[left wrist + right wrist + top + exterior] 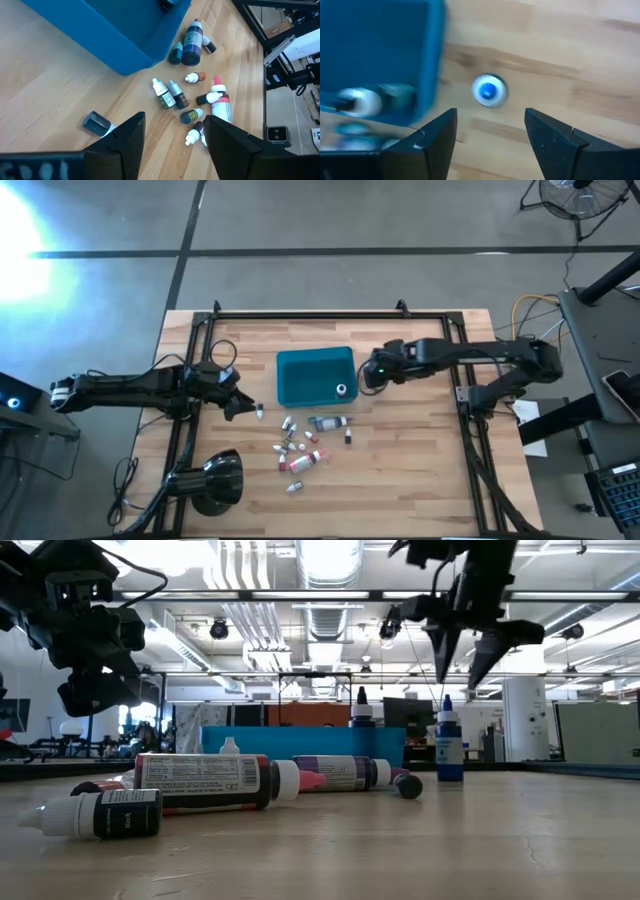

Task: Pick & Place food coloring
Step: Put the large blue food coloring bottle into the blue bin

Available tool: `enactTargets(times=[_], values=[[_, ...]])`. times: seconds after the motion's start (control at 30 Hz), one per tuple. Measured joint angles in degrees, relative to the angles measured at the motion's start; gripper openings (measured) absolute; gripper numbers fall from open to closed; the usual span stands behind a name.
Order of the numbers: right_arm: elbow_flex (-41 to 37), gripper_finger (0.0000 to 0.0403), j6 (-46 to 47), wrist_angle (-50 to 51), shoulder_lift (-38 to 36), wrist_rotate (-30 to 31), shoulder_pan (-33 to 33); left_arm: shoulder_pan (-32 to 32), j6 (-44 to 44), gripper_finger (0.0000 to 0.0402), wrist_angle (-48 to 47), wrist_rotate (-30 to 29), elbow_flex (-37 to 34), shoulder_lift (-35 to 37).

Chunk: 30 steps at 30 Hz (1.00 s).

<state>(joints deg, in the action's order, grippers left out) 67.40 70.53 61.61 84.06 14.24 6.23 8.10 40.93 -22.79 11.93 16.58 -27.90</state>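
Note:
Several tiny food coloring bottles (pixel 300 445) lie scattered on the wooden table near the teal bin (pixel 315 375); the left wrist view shows them too (pixel 200 100). One bottle (pixel 342 390) stands inside the bin. A blue bottle (pixel 489 90) stands upright on the table just right of the bin, also seen in the low view (pixel 449 745). My right gripper (pixel 490 120) hangs open above it (pixel 470 655), touching nothing. My left gripper (pixel 172 125) (pixel 238 402) is open, left of the bin, above a small blue bottle (pixel 95 122) that lies apart from the rest.
A black frame (pixel 300 315) runs along the table's far edge and both sides. A black dome-shaped object (pixel 215 480) sits at the near left corner. Bare wood lies right of the scattered bottles (pixel 420 450).

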Motion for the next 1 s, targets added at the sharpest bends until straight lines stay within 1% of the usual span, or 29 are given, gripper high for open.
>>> enactTargets(times=[0.07, 0.17, 0.3, 0.47, 0.7, 0.8, 1.0], values=[[3.47, 0.0226, -3.09, 3.49, 3.38, -0.65, 0.29, 0.0, 0.0, 0.0178, -0.02, 0.01, 0.0, 0.0], [7.12, 0.0226, -7.75, 4.03, 6.82, -1.6, 0.59, 0.0, 0.0, 0.0178, -0.01, 0.01, 0.0, 0.0], [9.88, 0.0226, -11.09, 4.58, 10.2, -3.16, 1.25, 0.0, 0.0, 0.0178, -0.01, 0.0, 0.0, -0.02], [8.57, 0.0226, -13.8, 5.26, 11.47, -5.41, 2.48, 0.0, 0.0, 0.0178, 0.0, -0.01, 0.0, 0.0], [7.12, 0.0226, -18.41, 4.07, 11.4, -5.78, 5.24, 0.04, 0.0, 0.0178, 0.0, 0.01, 0.0, 0.0], [7.12, 0.0226, -19.43, 2.22, 11.42, -7.68, 6.31, 0.04, 0.0, 0.0178, -0.01, 0.01, 0.0, -0.01], [6.99, 0.0226, -20.54, 2.14, 12.31, -8.23, 6.59, 0.04, 0.0, 0.0178, 0.0, 0.01, 0.0, 0.0]])
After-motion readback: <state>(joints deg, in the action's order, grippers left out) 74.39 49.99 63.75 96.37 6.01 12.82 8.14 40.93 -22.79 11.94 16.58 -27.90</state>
